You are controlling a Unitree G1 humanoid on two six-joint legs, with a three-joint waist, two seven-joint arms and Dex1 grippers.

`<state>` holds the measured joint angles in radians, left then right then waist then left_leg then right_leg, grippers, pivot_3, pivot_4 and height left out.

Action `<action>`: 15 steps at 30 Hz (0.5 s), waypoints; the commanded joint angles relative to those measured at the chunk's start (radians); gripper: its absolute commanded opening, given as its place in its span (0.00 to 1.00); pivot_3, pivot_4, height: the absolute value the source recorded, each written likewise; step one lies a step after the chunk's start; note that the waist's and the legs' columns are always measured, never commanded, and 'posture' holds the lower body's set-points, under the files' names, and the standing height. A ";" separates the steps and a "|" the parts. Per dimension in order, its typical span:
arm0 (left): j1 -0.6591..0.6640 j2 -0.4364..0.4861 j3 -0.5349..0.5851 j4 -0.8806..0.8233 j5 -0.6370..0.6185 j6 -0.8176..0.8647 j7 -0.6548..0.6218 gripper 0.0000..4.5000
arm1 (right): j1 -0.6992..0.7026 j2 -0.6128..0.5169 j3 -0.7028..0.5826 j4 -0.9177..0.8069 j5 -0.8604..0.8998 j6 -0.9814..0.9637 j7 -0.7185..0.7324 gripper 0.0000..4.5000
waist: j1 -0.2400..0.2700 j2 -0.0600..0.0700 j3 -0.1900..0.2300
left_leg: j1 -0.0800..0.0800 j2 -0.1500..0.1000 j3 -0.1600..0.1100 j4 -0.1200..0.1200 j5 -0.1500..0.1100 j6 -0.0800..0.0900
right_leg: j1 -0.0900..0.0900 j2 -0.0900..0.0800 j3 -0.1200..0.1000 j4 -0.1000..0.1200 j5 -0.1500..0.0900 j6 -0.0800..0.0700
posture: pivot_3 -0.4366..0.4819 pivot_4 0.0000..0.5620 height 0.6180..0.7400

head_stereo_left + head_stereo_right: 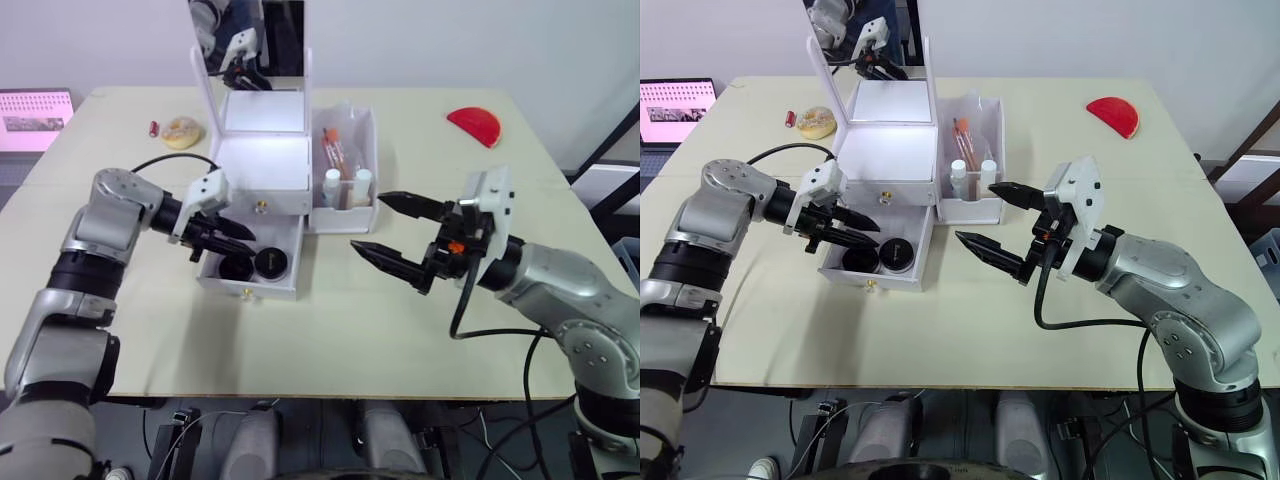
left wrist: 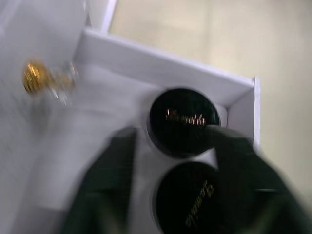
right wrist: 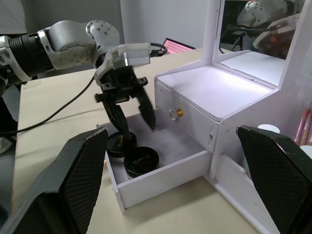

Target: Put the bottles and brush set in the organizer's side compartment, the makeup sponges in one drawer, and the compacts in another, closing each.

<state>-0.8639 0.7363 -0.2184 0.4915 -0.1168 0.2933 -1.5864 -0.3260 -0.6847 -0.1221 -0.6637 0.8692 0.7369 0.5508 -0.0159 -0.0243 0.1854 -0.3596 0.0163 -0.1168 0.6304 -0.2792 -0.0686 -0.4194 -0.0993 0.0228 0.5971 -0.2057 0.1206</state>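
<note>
We hold our left pincer (image 3: 130, 100) partly open over the two compacts (image 1: 254, 264) in the pulled-out drawer (image 1: 262, 286), apparently closing to grip them, our right pincer (image 1: 400, 233) wide open, idle.

You have one white organizer (image 1: 262, 160) on the desk (image 1: 330, 340), with one mirror (image 1: 247, 40) standing at its back. One drawer (image 1: 250, 262) is pulled out, and in it you can count two black compacts (image 3: 127, 152). The side compartment (image 1: 345, 150) holds two white-capped bottles (image 1: 346, 186) and one brush set (image 1: 333, 150). Elsewhere on the desk you have one red half-round object (image 1: 474, 125), one round beige item (image 1: 182, 131), and one small red thing (image 1: 153, 128) beside it. Two grippers are in sight: the left gripper (image 1: 232, 238) and the right gripper (image 1: 382, 225).
</note>
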 commanded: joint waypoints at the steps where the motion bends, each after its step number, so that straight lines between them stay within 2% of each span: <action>1: 0.013 0.010 0.008 -0.017 0.005 -0.033 0.013 0.01 | -0.011 0.003 -0.008 -0.016 0.012 -0.009 0.005 1.00 | 0.000 0.000 0.000 | 0.000 0.000 0.000 0.000 0.000 0.000 | 0.000 0.000 0.000 0.000 0.000 0.000 | 0.48 0.27 1.00; 10: 0.052 0.030 0.061 -0.086 -0.042 -0.005 0.032 0.01 | 0.002 -0.004 -0.018 -0.031 0.022 0.000 0.001 1.00 | -0.001 0.000 0.000 | 0.000 0.000 0.000 0.000 0.000 0.000 | 0.000 0.000 0.000 0.000 0.000 0.000 | 0.48 0.27 1.00; 15: 0.180 0.148 0.208 -0.328 -0.188 0.196 0.056 0.01 | 0.041 -0.031 -0.044 -0.029 0.034 0.003 0.026 1.00 | -0.008 0.000 0.000 | 0.000 0.001 0.000 -0.002 0.000 0.000 | -0.001 0.000 0.000 0.000 0.000 0.000 | 0.48 0.27 1.00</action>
<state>-0.6963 0.8480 -0.0815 0.2538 -0.2426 0.4284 -1.5386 -0.2836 -0.7019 -0.1333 -0.6656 0.8877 0.7498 0.5637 -0.0235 -0.0241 0.1856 -0.3596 0.0169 -0.1168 0.6288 -0.2794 -0.0683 -0.4207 -0.0992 0.0229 0.5977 -0.2061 0.1213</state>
